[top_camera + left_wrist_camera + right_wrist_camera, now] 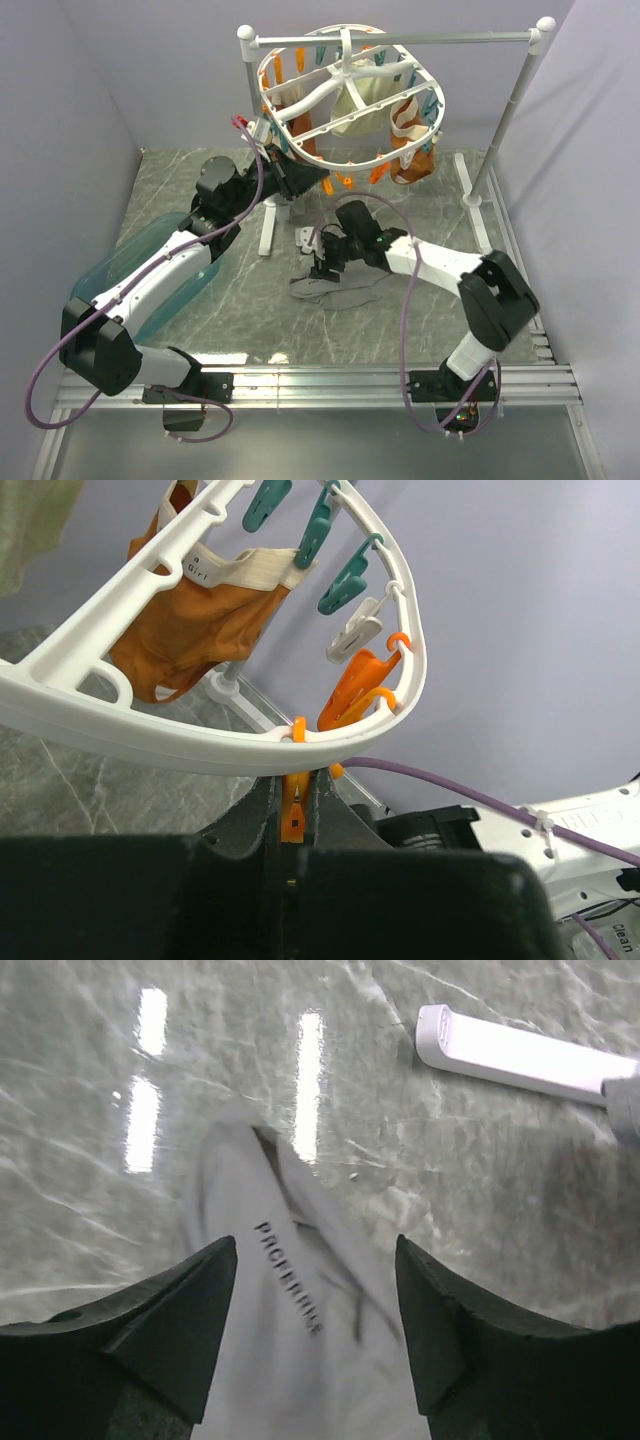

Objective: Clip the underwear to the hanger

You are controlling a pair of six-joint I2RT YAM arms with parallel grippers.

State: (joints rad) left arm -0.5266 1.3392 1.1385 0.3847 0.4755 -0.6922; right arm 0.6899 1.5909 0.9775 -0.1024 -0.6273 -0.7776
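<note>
the underwear (345,291) lies in a limp grey heap on the marbled tabletop (170,190), in front of the white rail stand (400,40) and well below the hanger (345,95). from above its shape is hard to read, since the right jaws hang over its far end. in the right wrist view the cloth runs off the bottom edge, its sides hidden behind the dark fingers (180,1340). the lettering on the band is blurred and only partly legible. the right jaws stand wide open, one finger either side of the fabric, gripping nothing. whether the tips touch the cloth cannot be told.

the left jaws are up at the hanger's lower rim, closed on an orange peg (293,818) dangling there. only a thin strip of it shows between the fingers, its lower end hidden. a brown-orange garment (190,630) and a cream cloth (365,105) hang from the frame. the left arm covers part of a teal bin (150,260).
</note>
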